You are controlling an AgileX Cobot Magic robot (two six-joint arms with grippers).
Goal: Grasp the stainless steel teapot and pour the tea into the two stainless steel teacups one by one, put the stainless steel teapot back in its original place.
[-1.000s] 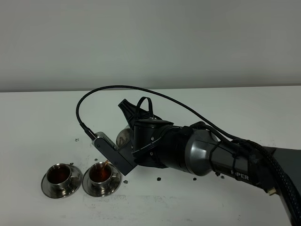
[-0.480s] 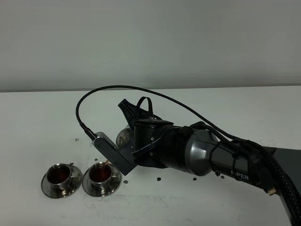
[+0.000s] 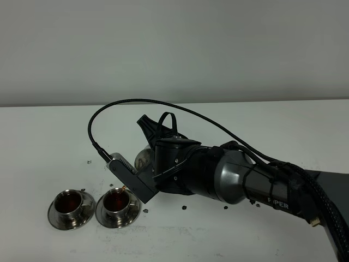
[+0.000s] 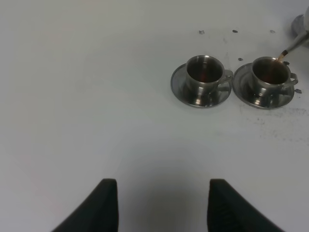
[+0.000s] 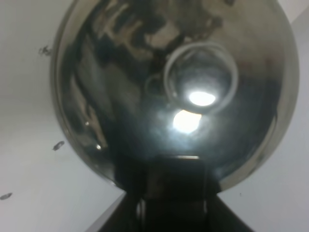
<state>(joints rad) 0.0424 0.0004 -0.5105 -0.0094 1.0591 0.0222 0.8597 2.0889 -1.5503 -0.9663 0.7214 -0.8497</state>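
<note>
The stainless steel teapot, tipped at centre-left of the frame, sends the tea into the right-hand teacup; the left-hand teacup, at lower left, is already filled. Risk: the cup looks nearly full, so in my judgement further tilt would spill tea over its saucer onto the worktop. My right hand is clamped on the teapot; my left hand grips nothing, its fingers appearing apart.
</note>
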